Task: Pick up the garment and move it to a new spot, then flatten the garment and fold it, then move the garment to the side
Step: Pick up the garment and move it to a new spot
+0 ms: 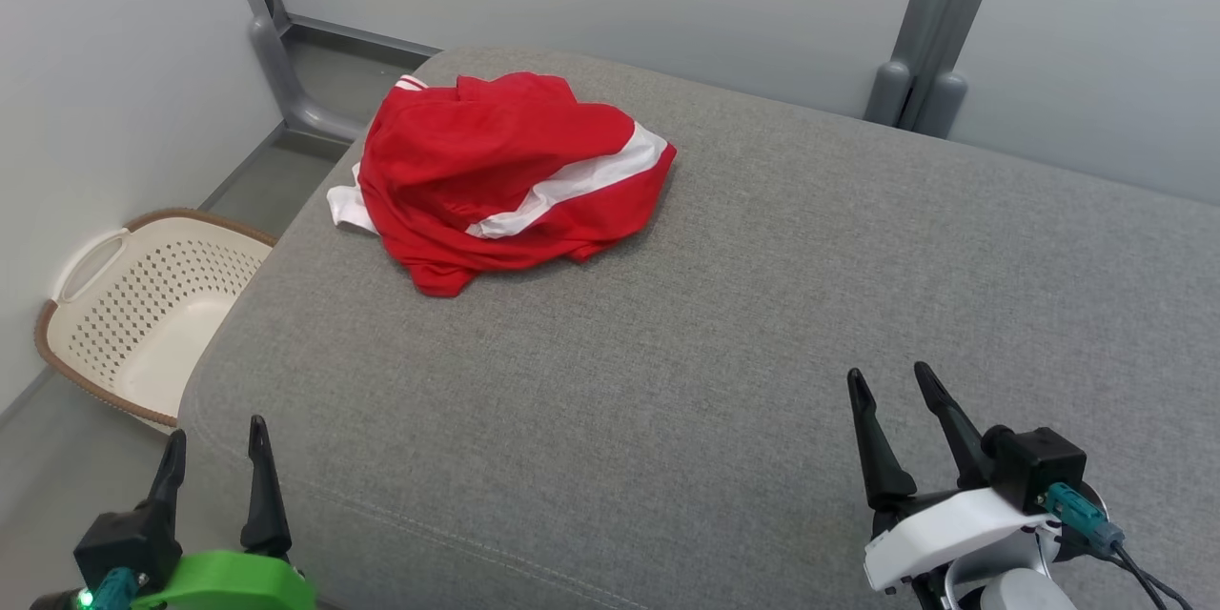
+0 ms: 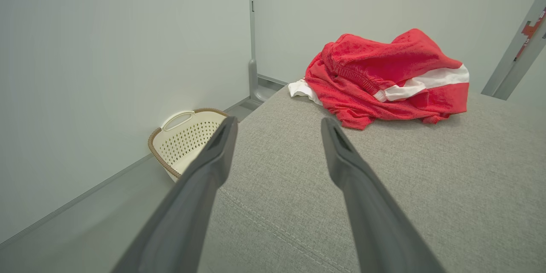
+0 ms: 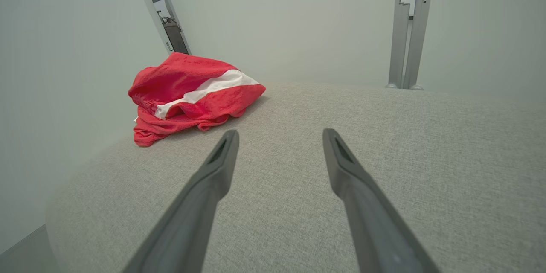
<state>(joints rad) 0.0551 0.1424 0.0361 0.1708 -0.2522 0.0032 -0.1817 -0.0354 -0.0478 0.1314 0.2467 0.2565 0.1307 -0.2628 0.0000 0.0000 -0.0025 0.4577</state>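
A crumpled red garment [image 1: 496, 176] with a white stripe lies bunched at the far left of the grey cushioned surface [image 1: 743, 305]. It also shows in the left wrist view as the garment [image 2: 384, 81] and in the right wrist view as the garment [image 3: 192, 89]. My left gripper [image 1: 217, 438] hovers open at the near left corner, well short of the cloth, nothing between its fingers [image 2: 213, 166]. Over the near right, my right gripper [image 1: 891, 379] is open and empty too, its fingers [image 3: 345, 166] spread above bare cushion.
A cream perforated laundry basket [image 1: 143, 305] stands on the floor left of the cushion, against the pale wall. Grey metal posts [image 1: 920, 67] rise behind the far edge. The cushion drops off at its left and near edges.
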